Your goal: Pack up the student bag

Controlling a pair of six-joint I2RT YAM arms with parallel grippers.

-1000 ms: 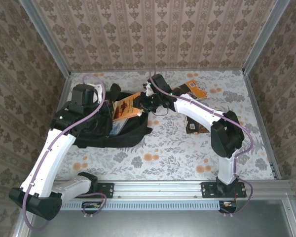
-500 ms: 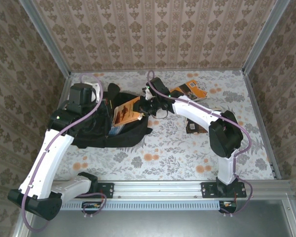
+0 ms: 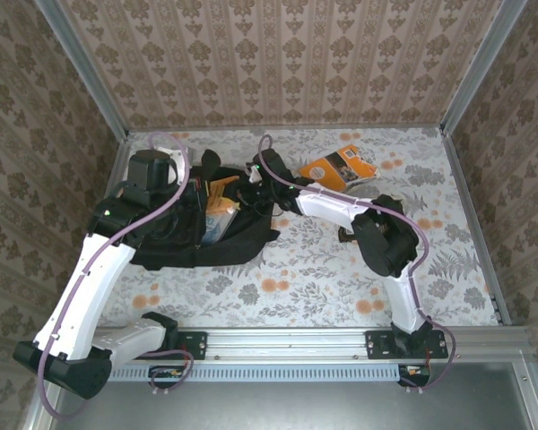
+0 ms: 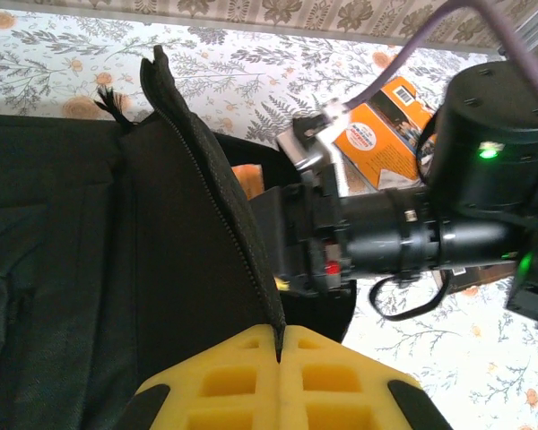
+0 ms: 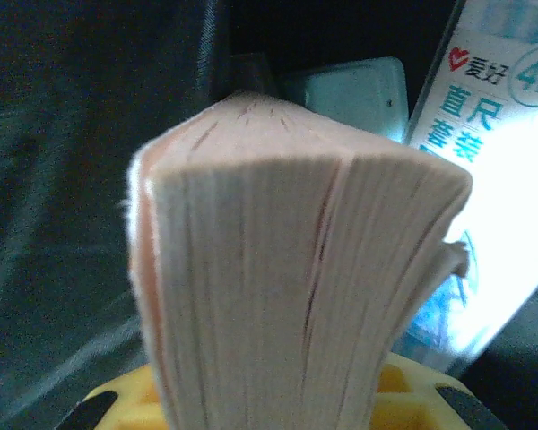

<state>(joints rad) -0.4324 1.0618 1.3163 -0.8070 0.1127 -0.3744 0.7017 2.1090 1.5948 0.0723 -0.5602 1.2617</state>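
One book (image 5: pixel 296 296) now seemingly deeper inside bag (image 3: pixel 229 246).

White shells (image 3: pixel 81 287), black joints (image 3: pixel 403 244) and purple cables (image 4: pixel 412 45) on left arm (image 3: pixel 99 260) and right arm (image 3: pixel 327 204); left gripper (image 4: pixel 278 358) pads (image 4: pixel 224 387) yellow, gridded

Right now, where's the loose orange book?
Top view: the orange book lies on the table at the far side, right of centre, just right of the student bag.
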